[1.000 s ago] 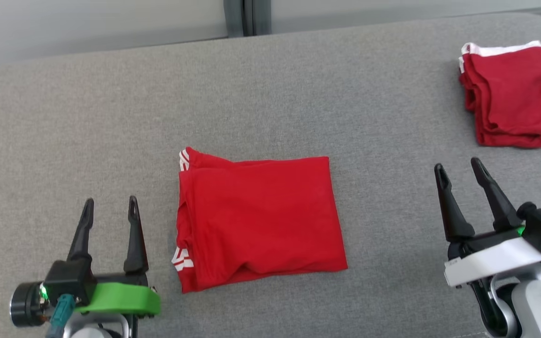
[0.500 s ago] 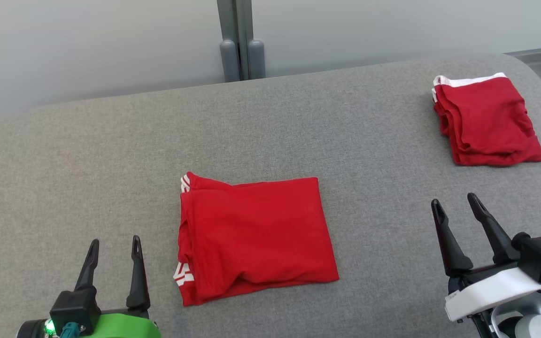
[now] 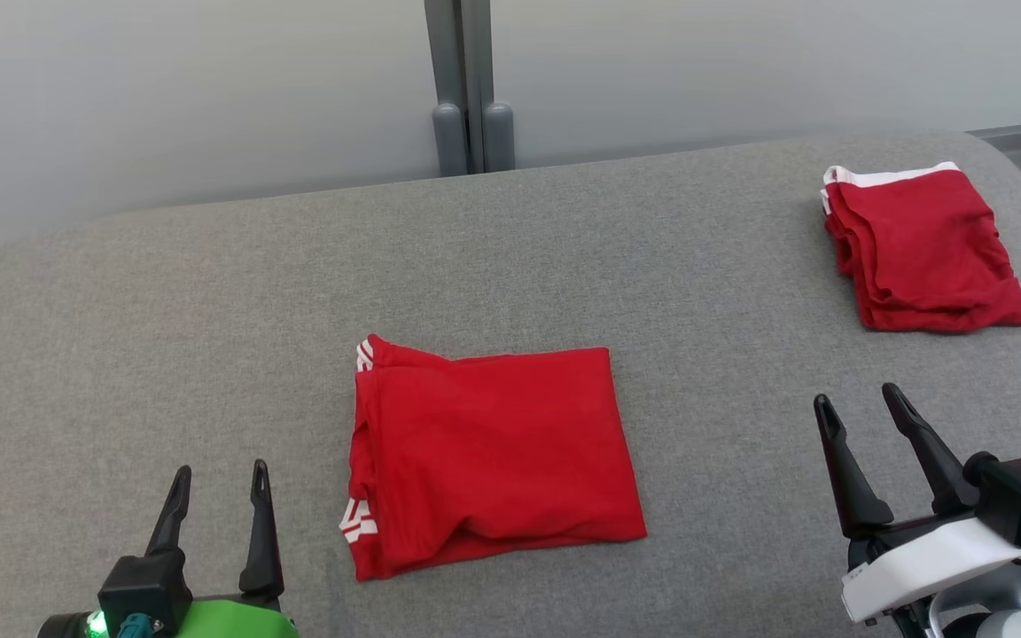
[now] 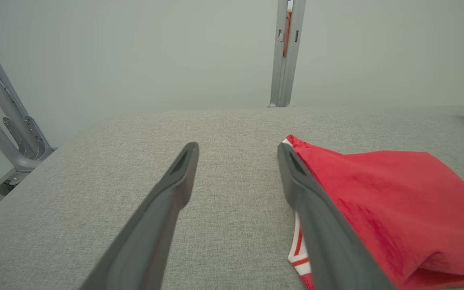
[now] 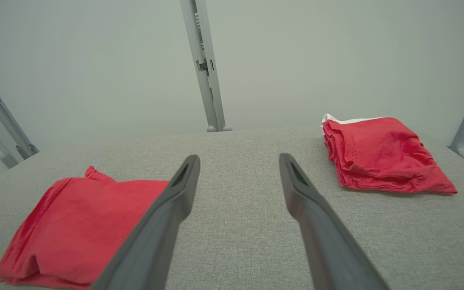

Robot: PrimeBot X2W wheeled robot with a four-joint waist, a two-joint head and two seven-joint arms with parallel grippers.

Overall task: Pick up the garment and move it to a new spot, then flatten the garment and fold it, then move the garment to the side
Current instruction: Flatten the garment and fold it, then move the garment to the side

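Note:
A red garment [image 3: 488, 456] with white stripes at its left edge lies folded into a rectangle on the middle of the grey padded surface [image 3: 209, 310]. It also shows in the left wrist view [image 4: 385, 197] and the right wrist view [image 5: 79, 225]. My left gripper [image 3: 221, 468] [image 4: 238, 146] hovers open and empty just left of the garment's near left corner. At the lower right, my right gripper [image 3: 856, 395] [image 5: 239, 157] is open and empty, well apart from the garment.
A second folded red garment [image 3: 923, 248] [image 5: 377, 157] with a white band lies at the far right of the surface, near its rounded edge. A pale wall with a grey upright post [image 3: 466, 89] stands behind. Bare grey surface lies between the two garments.
The head camera has tilted up, so the whole picture has slid down and more wall shows. Both grippers sit farther back from the garment, still open. The garment lies unmoved.

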